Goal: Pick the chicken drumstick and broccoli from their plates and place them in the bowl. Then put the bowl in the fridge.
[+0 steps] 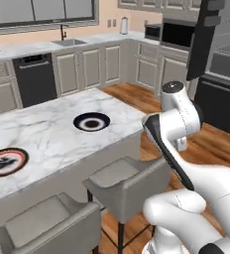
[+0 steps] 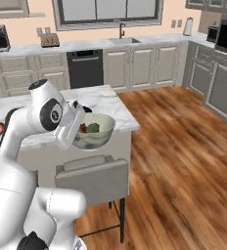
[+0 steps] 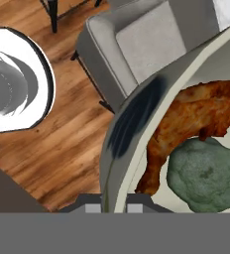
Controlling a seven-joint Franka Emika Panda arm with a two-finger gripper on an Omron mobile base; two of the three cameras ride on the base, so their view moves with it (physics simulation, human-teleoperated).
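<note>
We see the fridge (image 1: 221, 74) at the right of the left base view, tall and dark, with its door standing open and a pale grey shelf showing inside. In front of us runs the marble island (image 1: 47, 134), with two grey stools (image 1: 127, 183) tucked against its near side. Our white arm (image 2: 42, 127) reaches out past the island's corner, above one of those stools.

The two plates lie well apart on the island top. The dark plate (image 1: 91, 122) with the pale ring sits nearer the island's right end, and the red-rimmed plate (image 1: 6, 161) sits toward the left edge of the left base view; both look bare of food.

The bowl (image 2: 93, 132) hangs in the air off the island's edge, over the stool, held at its rim by our gripper (image 3: 106, 204). In the hand view the rim runs down between the two fingertips, so the gripper is clamped on the bowl's wall.

Inside the bowl the chicken drumstick (image 3: 191, 124) lies along the cream inner wall, and the broccoli (image 3: 204, 171) rests touching it, just below its thicker end
</note>
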